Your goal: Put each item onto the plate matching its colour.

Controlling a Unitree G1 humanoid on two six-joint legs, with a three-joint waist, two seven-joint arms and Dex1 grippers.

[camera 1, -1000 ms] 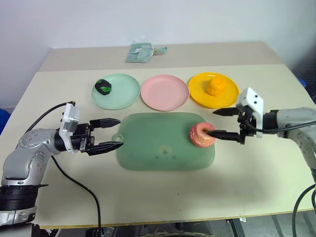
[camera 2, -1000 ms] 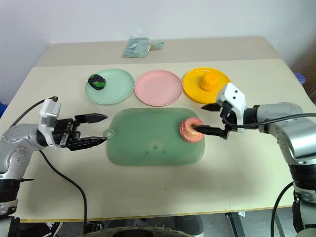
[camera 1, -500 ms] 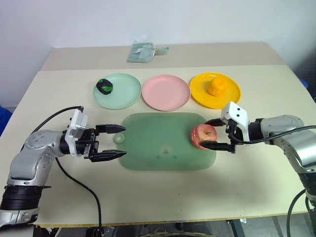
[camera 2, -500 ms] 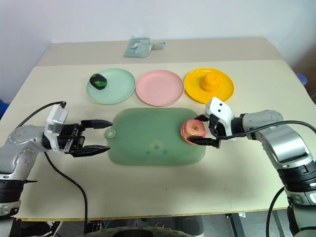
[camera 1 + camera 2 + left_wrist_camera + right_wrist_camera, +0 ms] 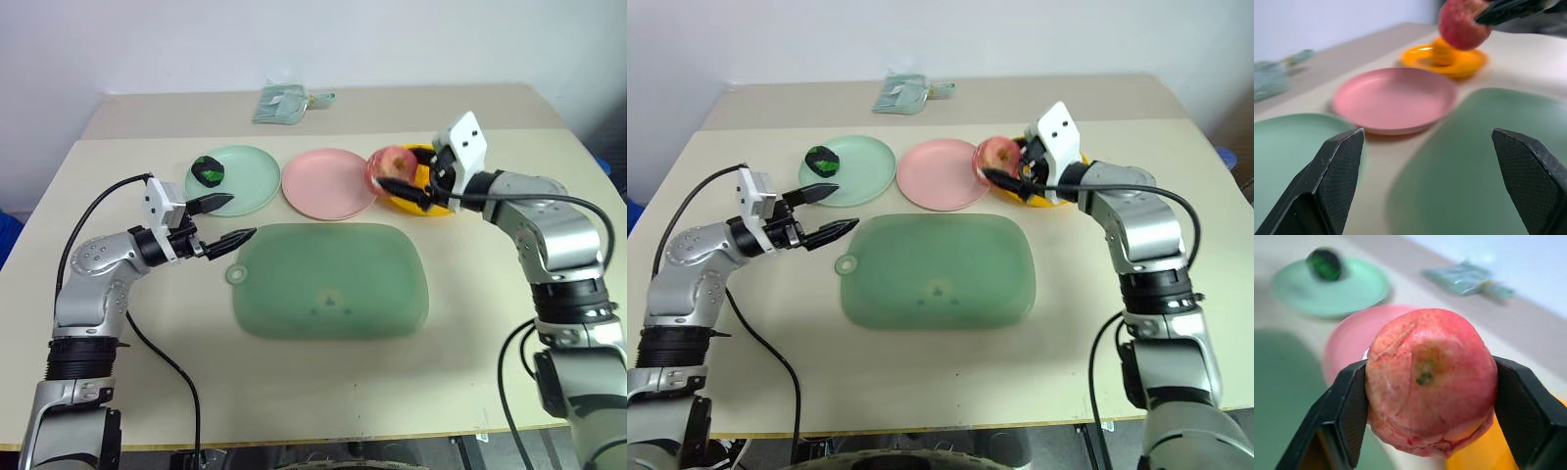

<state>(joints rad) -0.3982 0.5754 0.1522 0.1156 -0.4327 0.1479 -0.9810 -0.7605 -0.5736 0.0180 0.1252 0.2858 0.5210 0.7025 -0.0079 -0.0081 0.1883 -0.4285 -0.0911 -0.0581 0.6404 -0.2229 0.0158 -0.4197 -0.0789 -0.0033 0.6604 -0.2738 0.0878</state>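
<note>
My right gripper is shut on the pink-red apple-like item and holds it in the air over the gap between the pink plate and the yellow-orange plate. The yellow-orange item lies on its plate, partly hidden behind the apple. On the mint green plate sits the glossy green item. The left gripper stands open and empty, just in front of the mint plate's near edge.
The large translucent green mat with a tab lies bare in the middle of the table, nearer than the plates. A pale green pouch lies at the table's far edge. The table's right edge is close behind my right arm.
My right gripper closed on the apple, lifted it off the mat and carried it away toward the plates. The left gripper moved forward toward the mint plate, staying open.
</note>
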